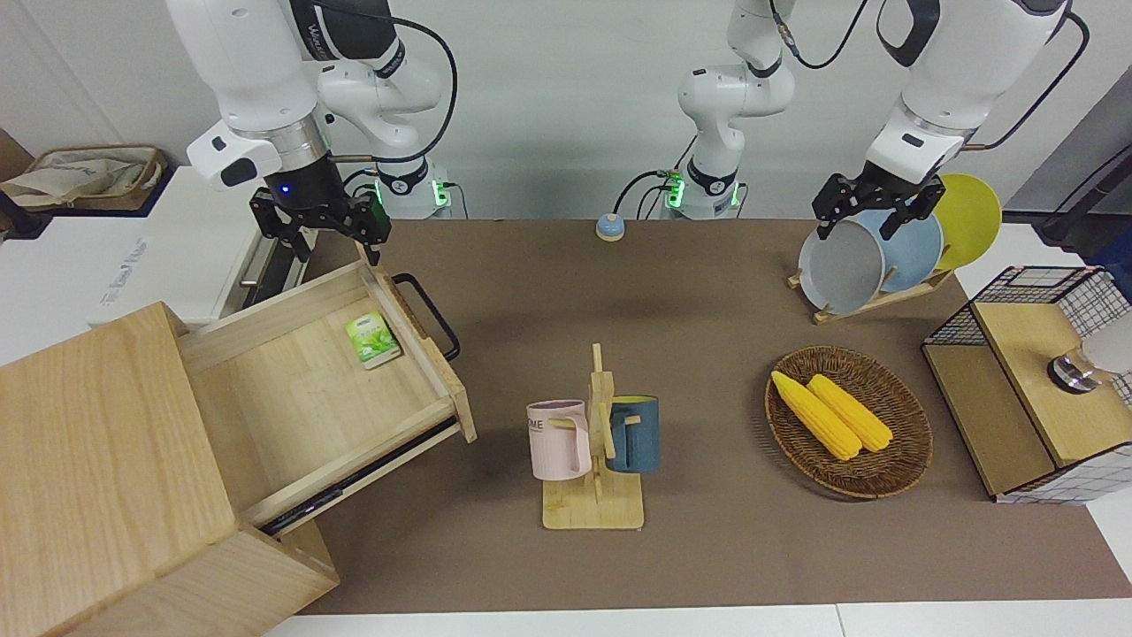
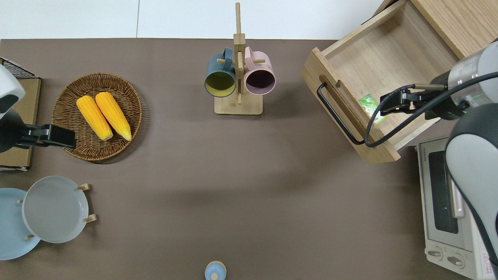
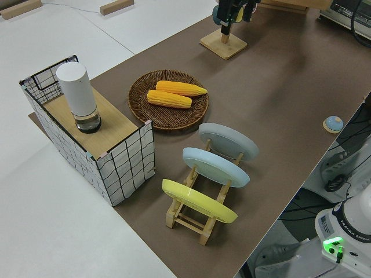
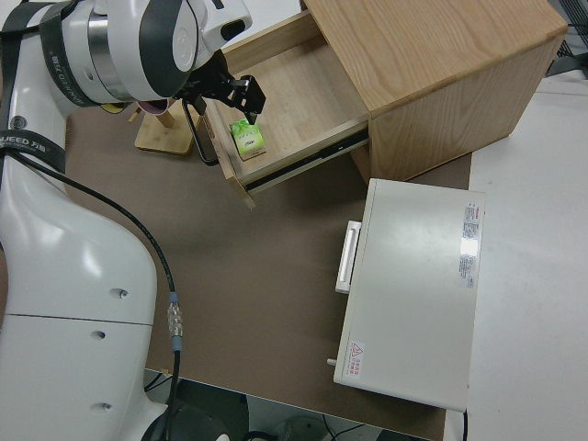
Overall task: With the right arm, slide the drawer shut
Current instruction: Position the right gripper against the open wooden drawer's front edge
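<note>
Overhead view: the right hand [image 2: 389,105] hung over the open drawer [image 2: 373,74], fingers apart and empty. The drawer's black handle [image 2: 336,114] lay at its nine o'clock; the closing push ran toward two o'clock.

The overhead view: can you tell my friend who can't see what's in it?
A light-wood drawer stands pulled open with a small green packet inside, and the right gripper hovers over it. On the brown table are a mug stand, a basket of corn, plates and a toaster oven.
</note>
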You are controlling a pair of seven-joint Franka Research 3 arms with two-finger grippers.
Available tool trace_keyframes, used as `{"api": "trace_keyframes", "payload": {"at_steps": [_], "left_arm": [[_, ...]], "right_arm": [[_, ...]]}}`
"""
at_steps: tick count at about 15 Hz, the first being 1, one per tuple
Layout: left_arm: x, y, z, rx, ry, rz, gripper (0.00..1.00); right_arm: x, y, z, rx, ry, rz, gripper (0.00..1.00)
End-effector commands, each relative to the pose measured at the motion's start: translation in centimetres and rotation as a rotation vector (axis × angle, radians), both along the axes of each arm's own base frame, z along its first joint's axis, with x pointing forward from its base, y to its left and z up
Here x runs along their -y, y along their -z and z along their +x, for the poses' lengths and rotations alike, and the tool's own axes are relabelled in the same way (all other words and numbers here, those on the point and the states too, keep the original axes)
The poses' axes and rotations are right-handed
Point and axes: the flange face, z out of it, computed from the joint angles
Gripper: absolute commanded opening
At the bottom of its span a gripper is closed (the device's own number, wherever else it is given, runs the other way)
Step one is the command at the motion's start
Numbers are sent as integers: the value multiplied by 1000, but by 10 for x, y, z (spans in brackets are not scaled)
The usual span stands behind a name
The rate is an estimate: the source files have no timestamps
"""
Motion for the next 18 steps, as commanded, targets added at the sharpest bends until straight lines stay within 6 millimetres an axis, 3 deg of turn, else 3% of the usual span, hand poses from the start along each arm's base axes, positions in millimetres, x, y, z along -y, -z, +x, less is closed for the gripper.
{"api": "trace_keyframes", "payload": {"at_steps": [1,6,11,13,15,17,18], "left_arm": [[-1,-4,2,-5,11,16,993],[-1,-3,2,-6,11,16,993],[-1,-4,2,-5,11,16,993],[-1,-3,2,-6,11,16,993],[-1,-3,2,-6,11,16,993],[-1,-3,2,-6,11,16,993],[-1,-3,2,-6,11,16,995]], "right_arm": [[0,0,-4,14,-23,-44,985],[-3,2,-4,6,-57,-44,983],[-18,7,-6,-13,-120,-50,983],[-17,7,-6,-15,-117,-49,938],[-17,7,-7,-21,-118,-50,642],[-17,8,-7,-27,-118,-49,234],[-17,7,-7,-26,-118,-49,77]]}}
